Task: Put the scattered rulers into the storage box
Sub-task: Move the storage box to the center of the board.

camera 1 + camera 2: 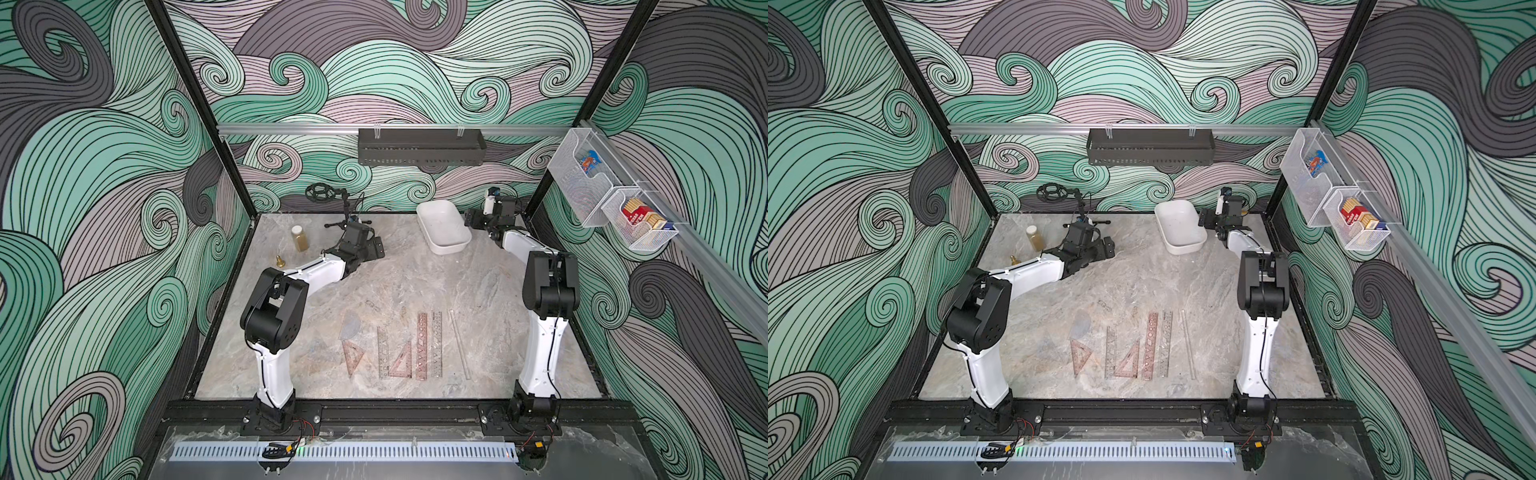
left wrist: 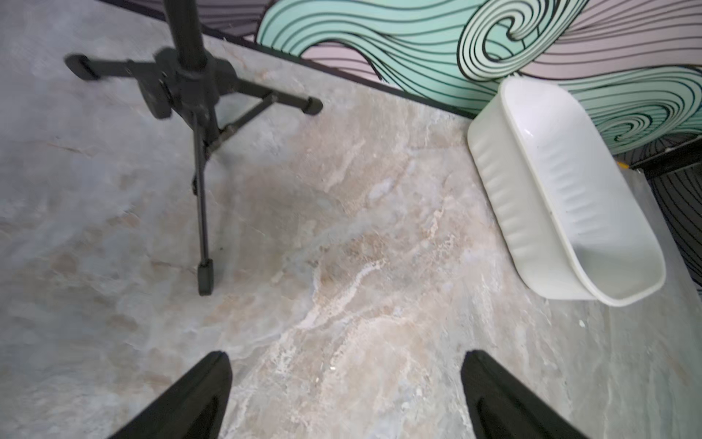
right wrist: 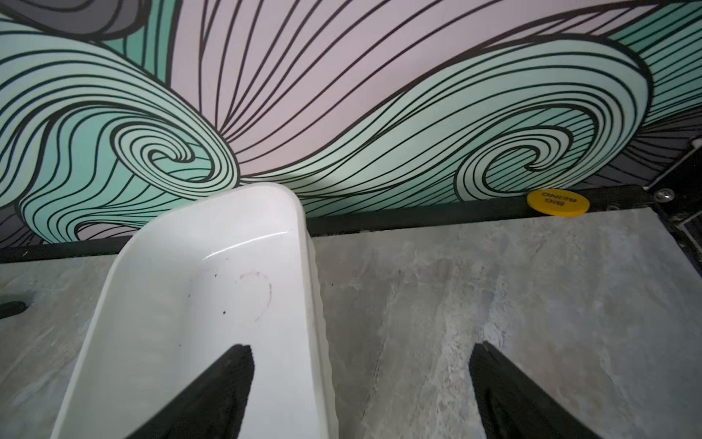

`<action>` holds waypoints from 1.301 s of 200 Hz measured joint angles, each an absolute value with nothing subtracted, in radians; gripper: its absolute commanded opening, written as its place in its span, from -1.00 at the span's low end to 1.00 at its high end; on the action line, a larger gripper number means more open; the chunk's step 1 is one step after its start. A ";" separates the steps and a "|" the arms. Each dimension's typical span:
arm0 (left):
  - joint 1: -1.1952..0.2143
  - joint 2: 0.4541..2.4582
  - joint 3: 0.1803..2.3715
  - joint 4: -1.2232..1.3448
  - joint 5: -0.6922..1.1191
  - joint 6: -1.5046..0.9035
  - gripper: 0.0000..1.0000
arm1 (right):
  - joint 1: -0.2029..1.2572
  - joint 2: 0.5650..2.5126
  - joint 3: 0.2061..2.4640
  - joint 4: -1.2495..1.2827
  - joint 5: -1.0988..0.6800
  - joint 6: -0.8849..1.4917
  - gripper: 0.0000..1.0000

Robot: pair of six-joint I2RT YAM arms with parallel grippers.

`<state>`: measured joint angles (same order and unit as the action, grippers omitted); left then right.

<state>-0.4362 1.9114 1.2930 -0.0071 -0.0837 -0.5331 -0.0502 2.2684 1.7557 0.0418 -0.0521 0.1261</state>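
Several see-through rulers lie side by side near the table's front edge in both top views: a pinkish-brown long ruler point(image 1: 422, 345) point(image 1: 1150, 345), a clear long ruler point(image 1: 435, 343), two triangular set squares point(image 1: 401, 361) point(image 1: 353, 353) and a half-round protractor point(image 1: 350, 326). The white storage box point(image 1: 444, 224) point(image 1: 1179, 228) point(image 2: 562, 197) point(image 3: 212, 285) stands empty at the back right. My right gripper point(image 1: 469, 219) point(image 3: 361, 347) is open astride the box's right wall, one finger over the inside and one over the table. My left gripper point(image 1: 376, 247) point(image 2: 345, 357) is open over bare table left of the box.
A small black tripod stand point(image 1: 345, 216) point(image 2: 197, 95), a jar of amber liquid point(image 1: 299, 237) and a brass piece point(image 1: 281, 261) sit at the back left. A black shelf point(image 1: 420, 145) and wire baskets point(image 1: 615, 195) hang on the walls. A yellow disc point(image 3: 557, 202) lies by the back wall.
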 measured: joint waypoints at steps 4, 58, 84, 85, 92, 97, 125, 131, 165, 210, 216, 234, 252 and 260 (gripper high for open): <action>-0.436 1.911 1.289 -0.011 -0.070 -0.535 0.96 | -0.051 2.288 1.789 0.022 -0.058 0.120 0.72; -0.436 1.892 1.192 -0.071 0.012 -0.545 0.95 | -0.043 2.493 2.082 -0.150 -0.132 0.105 0.32; -0.436 1.888 1.187 -0.100 0.020 -0.548 0.94 | -0.032 2.540 2.127 -0.203 -0.144 0.100 0.18; -0.436 1.888 1.187 -0.101 0.021 -0.548 0.94 | -0.031 2.540 2.127 -0.207 -0.145 0.101 0.17; -0.436 1.887 1.187 -0.104 0.025 -0.548 0.94 | -0.027 2.542 2.126 -0.222 -0.146 0.102 0.10; -0.436 1.885 1.187 -0.106 0.028 -0.550 0.94 | -0.026 2.542 2.125 -0.229 -0.147 0.098 0.06; -0.433 1.879 1.187 -0.112 0.042 -0.555 0.87 | -0.017 2.541 2.118 -0.234 -0.153 0.104 -0.21; -0.433 1.879 1.187 -0.112 0.048 -0.558 0.85 | -0.016 2.537 2.113 -0.233 -0.155 0.104 -0.26; -0.431 1.879 1.187 -0.113 0.087 -0.574 0.80 | -0.010 2.506 2.059 -0.228 -0.153 0.115 -0.54; -0.431 1.861 1.148 -0.104 0.137 -0.599 0.78 | 0.043 2.416 1.921 -0.231 -0.116 0.146 -0.76; -0.431 1.857 1.144 -0.104 0.144 -0.604 0.78 | 0.056 2.398 1.894 -0.230 -0.105 0.152 -0.78; -0.431 1.843 1.132 -0.097 0.167 -0.615 0.77 | 0.103 2.327 1.790 -0.224 -0.083 0.172 -0.80; -0.432 1.817 1.113 -0.085 0.180 -0.622 0.78 | 0.154 2.243 1.670 -0.197 -0.057 0.202 -0.80; -0.432 1.801 1.101 -0.079 0.185 -0.623 0.78 | 0.175 2.208 1.622 -0.183 -0.046 0.218 -0.80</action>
